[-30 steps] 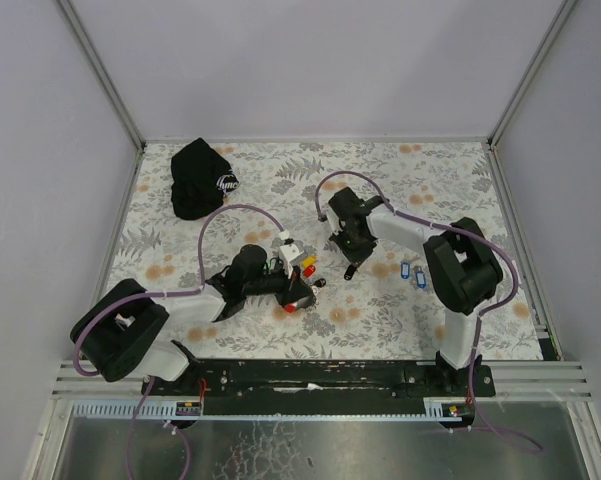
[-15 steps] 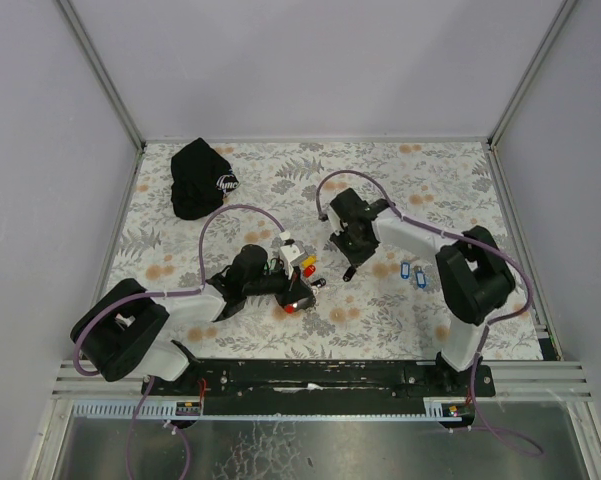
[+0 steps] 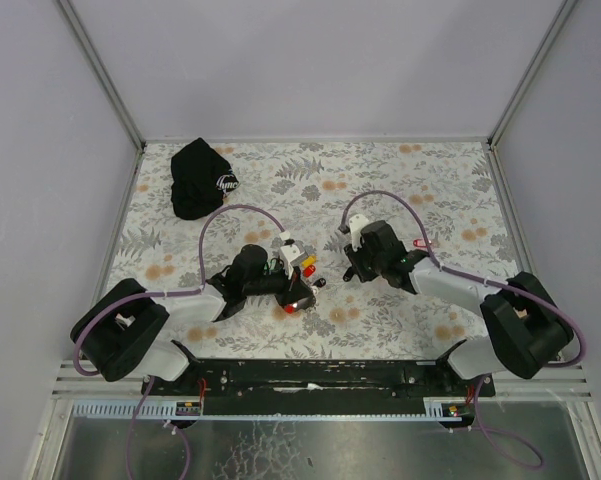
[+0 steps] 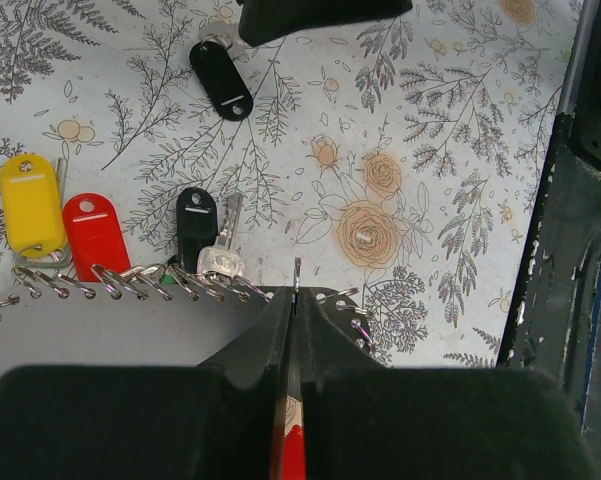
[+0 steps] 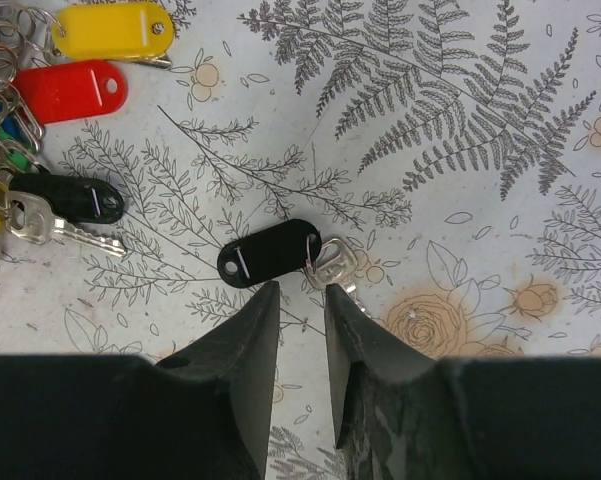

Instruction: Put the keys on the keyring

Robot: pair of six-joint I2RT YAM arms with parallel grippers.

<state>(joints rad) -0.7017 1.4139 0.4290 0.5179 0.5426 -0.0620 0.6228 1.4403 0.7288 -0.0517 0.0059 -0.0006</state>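
The right gripper [image 5: 300,292], just loosened, is standing slightly apart behind a black-tagged key [image 5: 270,253] lying free mid-table [image 5: 480,150], while the left gripper [image 4: 296,300] is clamping the keyring [image 4: 296,268], so threading is probably awaiting a regrasp.

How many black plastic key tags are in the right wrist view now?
2. One black oblong plastic tag lies just ahead of the right jaws; the other sits left, at the edge of the bunch of tagged keys. More may be hidden there.

Bright, even light; soft shadows
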